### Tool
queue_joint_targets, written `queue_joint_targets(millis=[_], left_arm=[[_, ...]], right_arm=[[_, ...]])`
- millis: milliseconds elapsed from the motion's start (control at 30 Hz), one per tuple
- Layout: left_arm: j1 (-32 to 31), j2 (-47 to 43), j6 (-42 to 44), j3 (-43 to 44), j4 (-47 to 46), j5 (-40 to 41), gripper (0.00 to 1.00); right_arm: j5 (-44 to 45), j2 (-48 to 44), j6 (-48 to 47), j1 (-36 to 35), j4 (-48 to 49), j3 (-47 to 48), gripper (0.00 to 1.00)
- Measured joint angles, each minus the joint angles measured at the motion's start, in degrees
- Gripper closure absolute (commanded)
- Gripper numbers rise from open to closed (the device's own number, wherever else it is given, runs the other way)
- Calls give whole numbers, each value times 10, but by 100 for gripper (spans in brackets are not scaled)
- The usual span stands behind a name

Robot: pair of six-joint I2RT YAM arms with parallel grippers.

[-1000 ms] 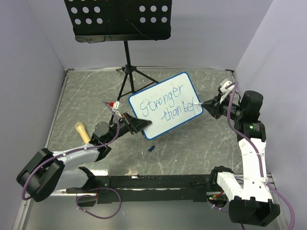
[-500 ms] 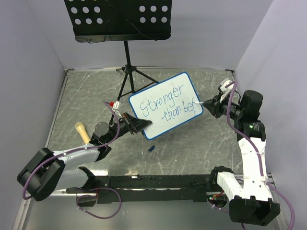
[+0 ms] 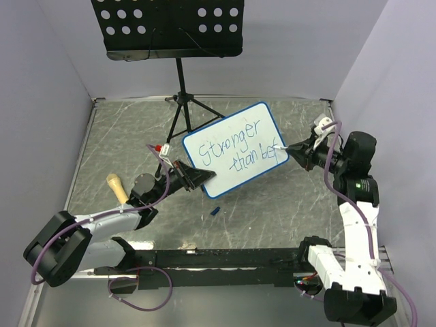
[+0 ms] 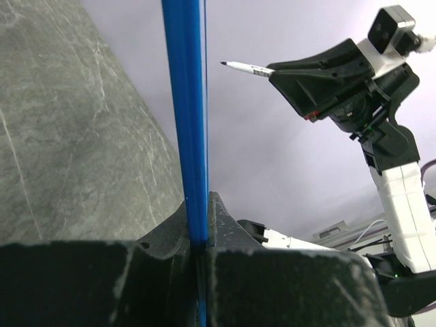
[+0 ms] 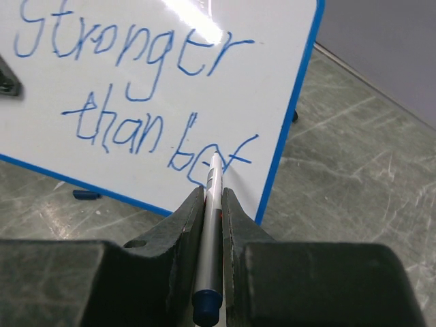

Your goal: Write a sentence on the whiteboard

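The whiteboard (image 3: 235, 148), white with a blue frame, stands tilted above the table. My left gripper (image 3: 197, 178) is shut on its lower left edge. In the left wrist view the blue frame (image 4: 185, 122) runs edge-on between the shut jaws of the left gripper (image 4: 201, 225). The sentence (image 5: 136, 88) reads "Stronger than bef" in blue, on two slanted lines. My right gripper (image 5: 212, 194) is shut on a silver marker (image 5: 211, 225). The marker's tip points at the last letter. In the left wrist view a small gap shows between the marker (image 4: 245, 67) and the board's face.
A black perforated music-stand tray (image 3: 167, 27) on a tripod (image 3: 180, 102) stands at the back. A blue marker cap (image 3: 214, 211) lies on the table below the board. A wooden-handled object (image 3: 117, 187) lies by the left arm. Walls close in on the left, right and back.
The right arm has shifted slightly to the right, and the marker tip stays by the last letter. The left arm and the board have not moved.
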State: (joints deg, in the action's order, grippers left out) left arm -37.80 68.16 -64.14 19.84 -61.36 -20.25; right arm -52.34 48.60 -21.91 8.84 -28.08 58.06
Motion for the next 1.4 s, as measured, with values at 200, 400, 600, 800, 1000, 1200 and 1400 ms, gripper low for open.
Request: queue_joint_targets(millis=[200,400,600,800,1000,1200,1400], left_arm=[[0,-2,0,0,0,7,99],[0,-2,0,0,0,6,99],[0,-2,0,0,0,6,99],[0,-2,0,0,0,6,99],[0,-2,0,0,0,6,99],[0,-5,0,0,0,6,99],[0,-8,0,0,4,7,99]], right_arm=[[1,-16,-13,0,-11,0,100],[16,-8,-23,0,-25,0,100],[33,-4,-26,0,-26,0,100],[35,-3,-33,0,-29,0,100],[35,0,-37,0,-33,0,100],[43,0,-37,0,-33,0,100],[45,0,-37,0,-33,0,100]])
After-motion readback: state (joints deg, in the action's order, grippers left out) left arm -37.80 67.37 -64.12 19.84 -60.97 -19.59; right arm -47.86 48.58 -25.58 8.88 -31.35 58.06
